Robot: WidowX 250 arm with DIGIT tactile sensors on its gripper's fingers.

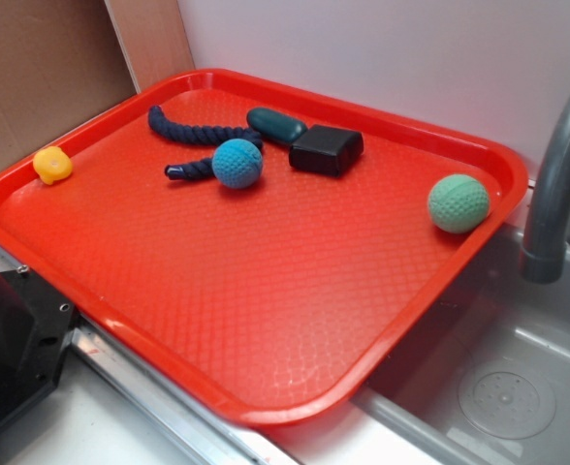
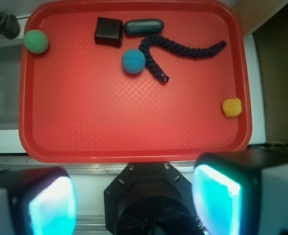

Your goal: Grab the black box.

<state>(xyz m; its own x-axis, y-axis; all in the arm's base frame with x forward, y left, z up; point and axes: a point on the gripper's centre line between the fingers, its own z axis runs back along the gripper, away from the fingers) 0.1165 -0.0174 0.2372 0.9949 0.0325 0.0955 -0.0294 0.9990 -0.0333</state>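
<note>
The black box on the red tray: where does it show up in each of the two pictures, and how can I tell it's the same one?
Exterior view: the black box sits toward the tray's far edge, right of the blue ball.
Wrist view: the black box is near the top, upper left of the blue ball.
Shared landmark: the dark teal capsule lying right beside it.

Red tray (image 1: 459,252); blue ball (image 1: 237,163) touching navy rope (image 1: 183,131); green ball (image 1: 459,202); yellow toy (image 1: 52,165).
</note>
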